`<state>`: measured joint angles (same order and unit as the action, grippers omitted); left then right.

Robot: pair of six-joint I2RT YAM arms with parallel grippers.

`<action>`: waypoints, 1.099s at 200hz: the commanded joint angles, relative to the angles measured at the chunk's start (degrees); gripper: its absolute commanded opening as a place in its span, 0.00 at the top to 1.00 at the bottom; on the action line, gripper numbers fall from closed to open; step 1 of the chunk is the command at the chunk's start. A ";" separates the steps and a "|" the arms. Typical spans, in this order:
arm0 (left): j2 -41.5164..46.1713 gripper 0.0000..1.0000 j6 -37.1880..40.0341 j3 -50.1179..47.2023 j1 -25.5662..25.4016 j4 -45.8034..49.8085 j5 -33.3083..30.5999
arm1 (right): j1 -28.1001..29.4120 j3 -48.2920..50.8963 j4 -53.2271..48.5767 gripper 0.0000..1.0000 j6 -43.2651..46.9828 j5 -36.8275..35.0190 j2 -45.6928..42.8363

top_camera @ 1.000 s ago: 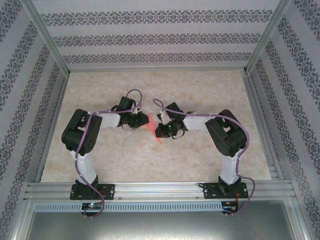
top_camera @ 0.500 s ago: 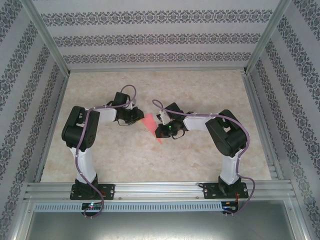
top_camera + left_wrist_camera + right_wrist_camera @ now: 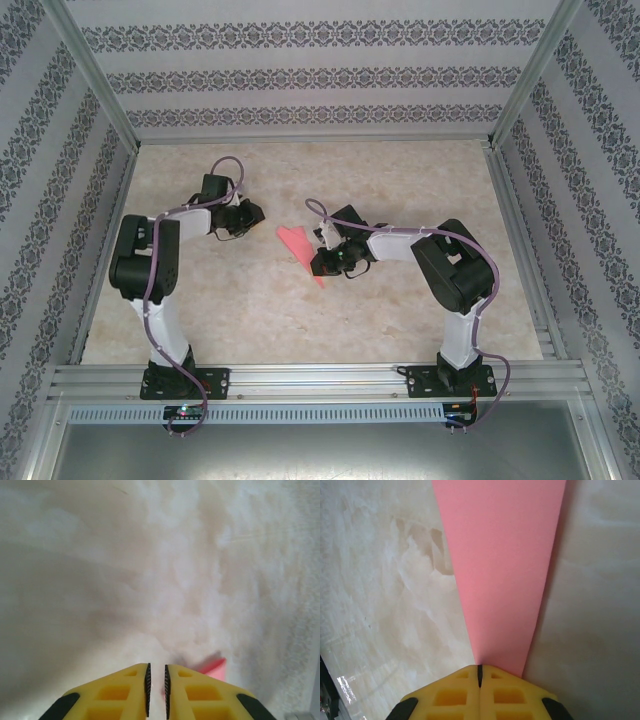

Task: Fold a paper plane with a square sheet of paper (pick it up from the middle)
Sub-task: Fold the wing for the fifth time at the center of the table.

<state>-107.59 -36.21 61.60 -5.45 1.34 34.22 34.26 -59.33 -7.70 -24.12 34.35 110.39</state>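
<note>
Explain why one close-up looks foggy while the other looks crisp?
Left wrist view: the table is soft and out of focus, the paper plane a pink blur beyond the sharper left gripper. Right wrist view: the paper plane is crisp, throwing a narrow shadow along its right edge, with glare at lower left. Top view: even light.

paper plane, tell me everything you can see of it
The salmon-pink folded paper plane is a slim, flat dart of thin, plain paper. In the top view it lies slantwise mid-table over the marbled beige tabletop, wide end far-left, tip near-right. The right claw is shut on its narrow part; from there the paper widens away from the yellow fingers. The left claw is apart from it.
</note>
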 commanded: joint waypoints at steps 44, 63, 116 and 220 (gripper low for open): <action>3.97 0.93 -1.94 -4.67 -12.52 -6.50 6.18 | -0.25 4.88 0.14 1.00 -7.38 -2.29 0.41; 0.39 0.96 -2.46 -2.19 -14.50 -4.07 5.98 | -0.28 5.01 2.88 1.00 -8.63 -1.25 -0.65; -3.65 0.99 -2.91 -3.63 -14.67 -6.61 5.37 | -0.33 2.34 2.86 1.00 -8.30 0.41 -1.68; -6.33 1.00 -0.24 -9.28 -14.68 -9.28 4.05 | 0.81 -4.77 2.30 1.00 -7.73 0.40 2.29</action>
<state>-111.61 -38.74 55.37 -20.14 -8.62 40.56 34.54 -63.33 -3.57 -32.86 35.18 110.52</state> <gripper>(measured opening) 0.064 0.040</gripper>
